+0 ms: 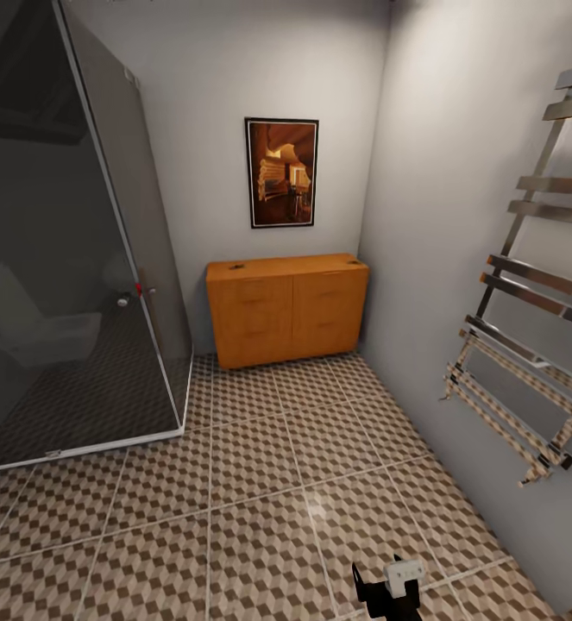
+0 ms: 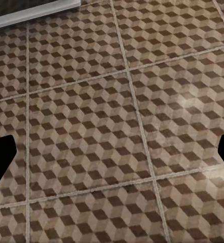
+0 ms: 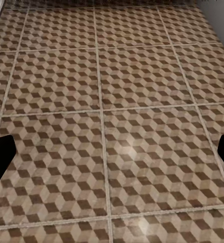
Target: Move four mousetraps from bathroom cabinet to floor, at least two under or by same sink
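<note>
The orange-brown cabinet (image 1: pixel 287 310) stands against the far wall, its drawers closed. Two tiny dark items lie on its top, one near the left end (image 1: pixel 236 266) and one near the right end (image 1: pixel 352 258). They are too small to tell whether they are mousetraps. The cube-patterned bathroom floor (image 1: pixel 260 483) stretches from me to the cabinet. The bathroom sink is out of view. My left gripper (image 2: pixel 112 152) hangs open over bare tiles. My right gripper (image 3: pixel 112 154) is open too, with nothing between its fingers. A black and white part of an arm (image 1: pixel 391 588) shows at the bottom of the head view.
A dark glass shower enclosure (image 1: pixel 70 259) fills the left side, its white base rail (image 1: pixel 87 448) on the floor. A chrome towel rail (image 1: pixel 527 345) juts from the right wall. A framed picture (image 1: pixel 282 172) hangs above the cabinet.
</note>
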Motion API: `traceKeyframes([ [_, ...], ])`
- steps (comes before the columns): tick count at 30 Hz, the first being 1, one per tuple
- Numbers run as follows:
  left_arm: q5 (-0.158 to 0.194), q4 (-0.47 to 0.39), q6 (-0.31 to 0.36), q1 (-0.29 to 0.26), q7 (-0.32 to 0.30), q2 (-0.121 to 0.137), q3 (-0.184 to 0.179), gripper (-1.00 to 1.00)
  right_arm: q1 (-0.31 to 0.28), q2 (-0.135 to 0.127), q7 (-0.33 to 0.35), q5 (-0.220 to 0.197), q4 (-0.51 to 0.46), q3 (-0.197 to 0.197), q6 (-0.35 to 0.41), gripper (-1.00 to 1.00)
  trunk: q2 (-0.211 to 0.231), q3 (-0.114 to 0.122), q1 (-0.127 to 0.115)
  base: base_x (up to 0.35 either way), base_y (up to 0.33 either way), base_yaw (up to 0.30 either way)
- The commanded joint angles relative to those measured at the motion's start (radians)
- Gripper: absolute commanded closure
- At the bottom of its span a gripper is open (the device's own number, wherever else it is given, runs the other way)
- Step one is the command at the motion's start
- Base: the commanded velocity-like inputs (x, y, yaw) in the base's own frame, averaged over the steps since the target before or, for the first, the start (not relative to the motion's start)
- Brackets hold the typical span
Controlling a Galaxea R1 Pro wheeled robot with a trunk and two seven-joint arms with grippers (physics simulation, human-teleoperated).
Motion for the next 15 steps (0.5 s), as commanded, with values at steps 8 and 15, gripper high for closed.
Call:
traceKeyframes([
  [8, 0.009, 0.004, -0.006, -0.002, 0.000, 0.000, -0.009, -1.00, -0.001, 0.000, -0.001, -0.003, 0.001, 0.006, -0.003, -1.00, -0.002, 0.011, 0.001, 0.000, 0.000, 0.000],
  [15, 0.009, 0.004, -0.006, -0.002, 0.000, 0.000, -0.009, -1.00, -0.001, 0.000, -0.001, -0.003, 0.001, 0.006, -0.003, -1.00, -0.002, 0.022, 0.001, 0.000, 0.000, 0.000],
])
